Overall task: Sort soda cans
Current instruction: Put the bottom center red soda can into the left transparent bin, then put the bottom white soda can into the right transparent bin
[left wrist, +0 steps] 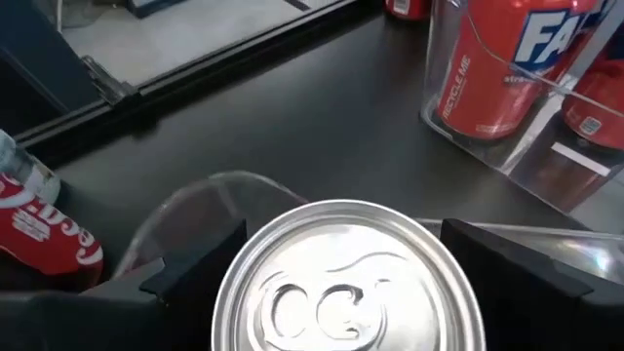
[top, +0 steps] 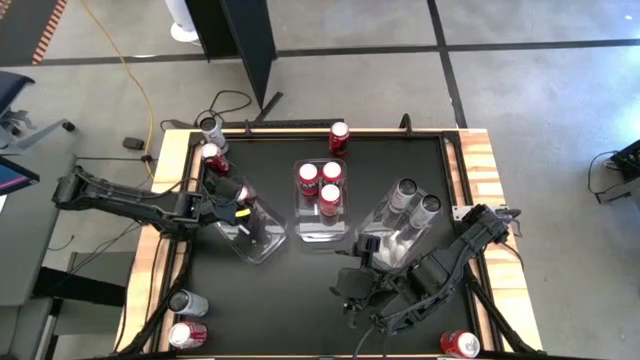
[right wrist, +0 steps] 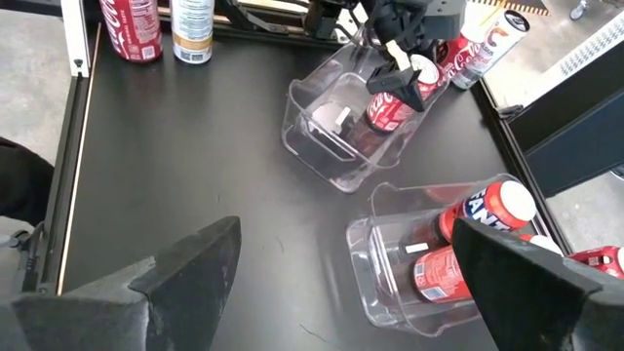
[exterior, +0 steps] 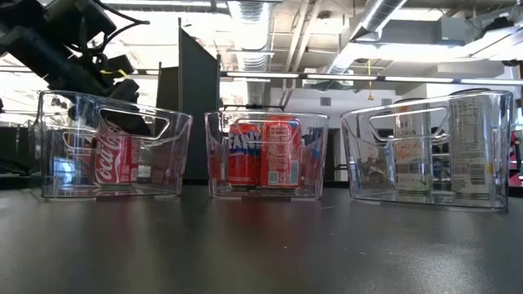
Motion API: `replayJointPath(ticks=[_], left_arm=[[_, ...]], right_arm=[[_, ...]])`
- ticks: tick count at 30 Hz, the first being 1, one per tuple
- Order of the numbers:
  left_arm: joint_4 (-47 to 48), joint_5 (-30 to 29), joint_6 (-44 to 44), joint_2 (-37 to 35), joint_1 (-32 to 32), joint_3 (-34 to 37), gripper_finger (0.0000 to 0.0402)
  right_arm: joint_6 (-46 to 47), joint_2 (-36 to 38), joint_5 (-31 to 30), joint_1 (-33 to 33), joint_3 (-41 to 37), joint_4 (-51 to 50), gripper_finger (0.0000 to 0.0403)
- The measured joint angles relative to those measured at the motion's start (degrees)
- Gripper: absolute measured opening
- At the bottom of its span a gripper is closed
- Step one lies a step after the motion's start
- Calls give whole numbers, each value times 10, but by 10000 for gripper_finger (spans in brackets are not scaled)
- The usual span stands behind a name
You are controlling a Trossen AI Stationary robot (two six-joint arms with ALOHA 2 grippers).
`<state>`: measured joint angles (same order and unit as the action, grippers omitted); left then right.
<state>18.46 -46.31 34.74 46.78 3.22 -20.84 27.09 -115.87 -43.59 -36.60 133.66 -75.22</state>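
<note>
A red Coca-Cola can [left wrist: 346,288] stands upright on the floor of the left clear bin [top: 262,240], seen also in the low view [exterior: 114,159]. My left gripper [top: 236,198] reaches into that bin from the table's left, open, one finger on each side of the can's top. The middle bin [top: 322,225] holds three red Fanta cans [top: 320,185]. The right bin [top: 392,245] holds silver cans [top: 417,197]. My right gripper [right wrist: 341,273] hangs open over the table's near middle [top: 352,290], with nothing between its fingers. My left gripper's fingers [left wrist: 210,263] stand at the two sides of the can's upper part [left wrist: 234,292], slanting down from the table's left. Whether they touch the can I cannot tell. The can stands upright on the bin's floor.
Loose cans stand around the edges: a silver one [top: 212,128] and a red one [top: 210,155] at the far left, a red one [top: 338,137] at the far middle, two [top: 187,318] at the near left, one [top: 460,345] at the near right.
</note>
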Motion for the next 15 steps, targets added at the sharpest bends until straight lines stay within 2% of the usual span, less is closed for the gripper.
replayJointPath(ticks=[15], left_arm=[[1, -33, -45, -57, 0, -1, 338]], right_arm=[[-1, 0, 0, 0, 0, 5, 388]])
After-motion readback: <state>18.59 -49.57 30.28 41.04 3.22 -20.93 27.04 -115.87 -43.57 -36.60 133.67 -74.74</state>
